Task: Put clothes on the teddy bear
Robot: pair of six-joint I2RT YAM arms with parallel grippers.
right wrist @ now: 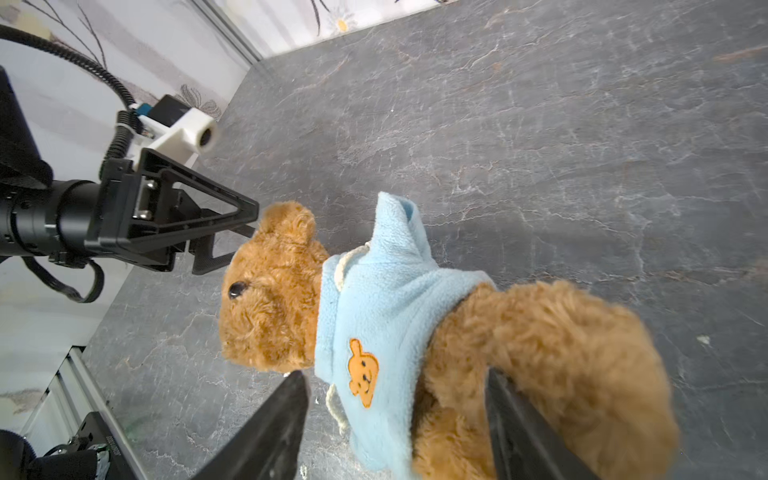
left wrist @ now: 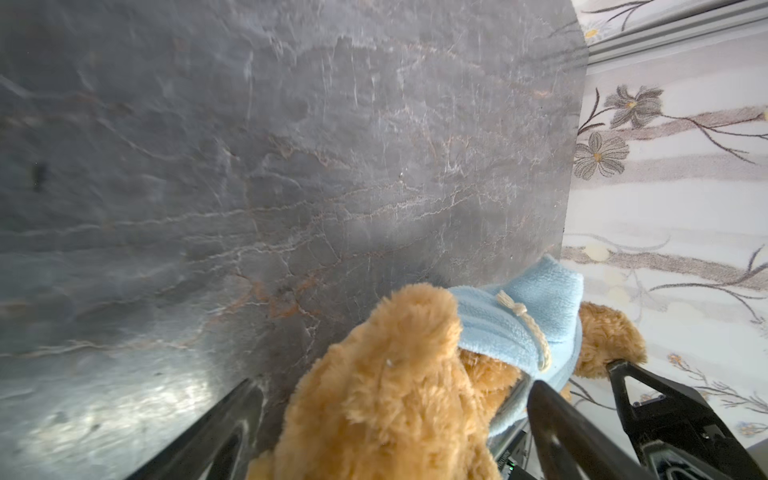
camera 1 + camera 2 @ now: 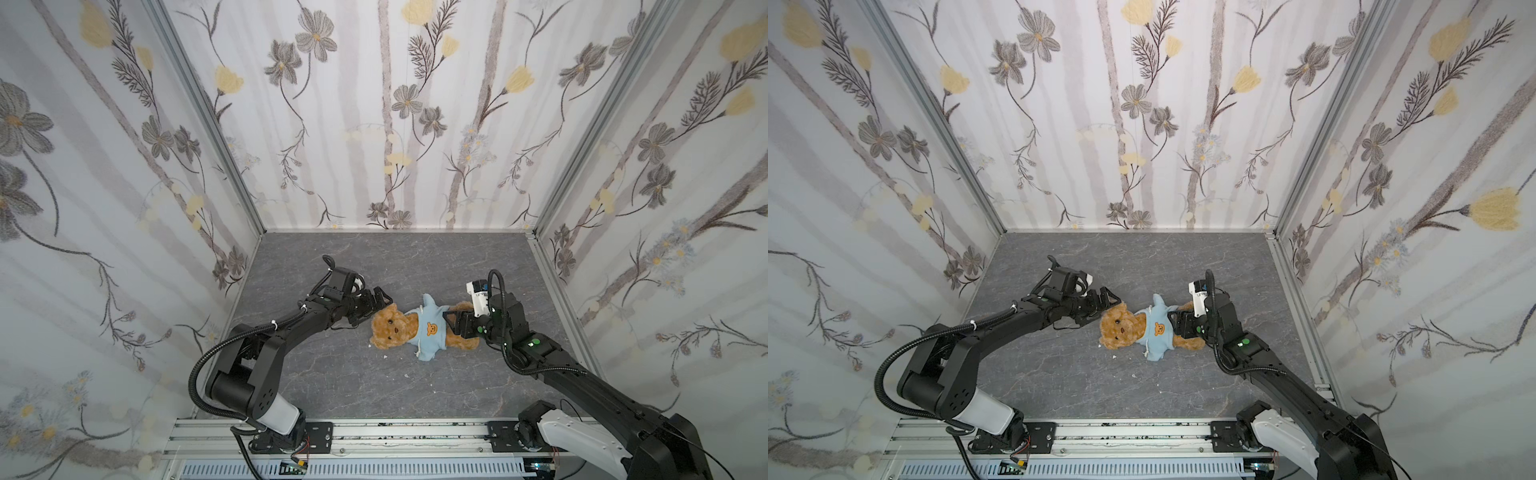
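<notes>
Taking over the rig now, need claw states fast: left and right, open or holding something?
Left claw: open, straddling the teddy bear at its head, not gripping.
Right claw: jaws apart around the bear's hips; grip cannot be told.

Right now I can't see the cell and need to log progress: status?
Left gripper open, at head of teddy bear. Right gripper open, straddling its lower body. Bear on its back, light-blue top over torso. Nothing in the way.
</notes>
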